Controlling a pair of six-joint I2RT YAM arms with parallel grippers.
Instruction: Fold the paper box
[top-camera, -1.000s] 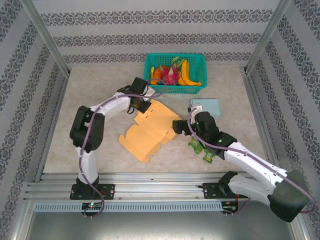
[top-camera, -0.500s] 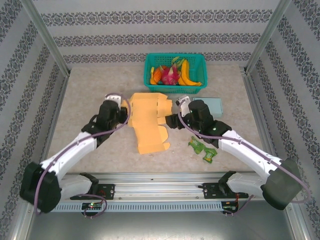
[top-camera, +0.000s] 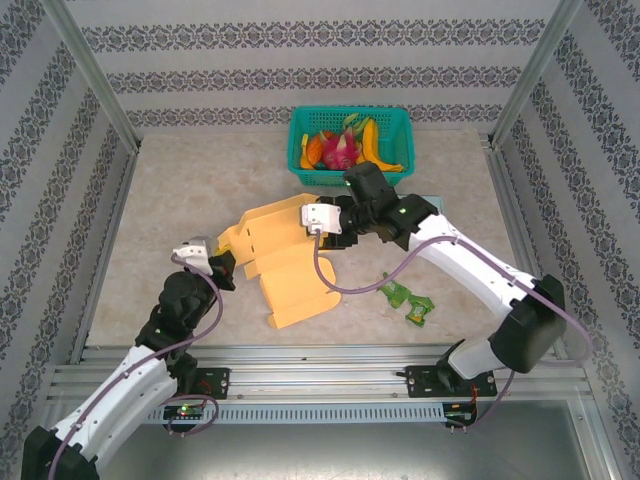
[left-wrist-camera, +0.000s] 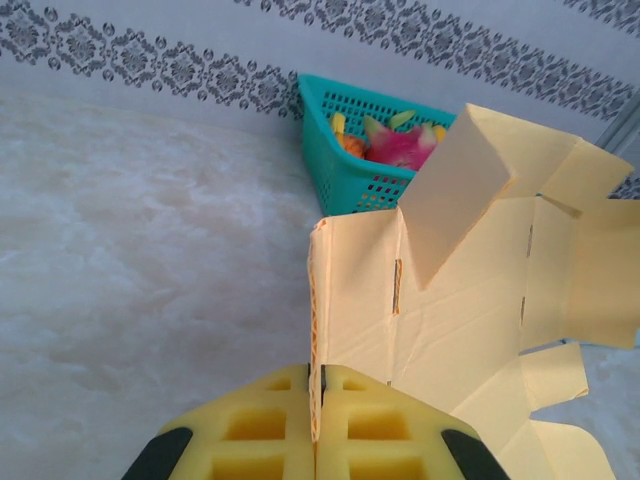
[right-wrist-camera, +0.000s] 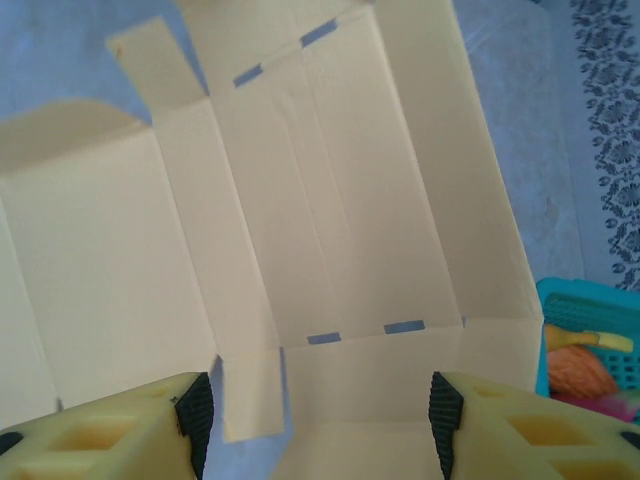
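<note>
The paper box (top-camera: 290, 280) is a flat yellow cardboard cut-out lying half unfolded in the middle of the table, its far panels lifted. My left gripper (top-camera: 224, 268) holds its left edge. In the left wrist view the gripper (left-wrist-camera: 316, 400) is shut on the corrugated edge of the box (left-wrist-camera: 470, 300), which stands upright between the fingers. My right gripper (top-camera: 318, 232) hovers over the box's far right part. In the right wrist view this gripper (right-wrist-camera: 320, 420) has its pads (right-wrist-camera: 195, 415) wide apart, straddling a panel of the box (right-wrist-camera: 330, 200), and does not pinch it.
A teal basket (top-camera: 392, 120) of fruit stands at the back, also seen as the basket (left-wrist-camera: 345, 180) in the left wrist view. Green packets (top-camera: 408, 300) lie right of the box. A pale blue box (top-camera: 430, 204) sits behind the right arm. Metal rails run along the near edge.
The left arm has pulled back toward the near left with the box edge still gripped. The right arm swung to the far side above the box, and its jaws narrowed. The far panels rose.
</note>
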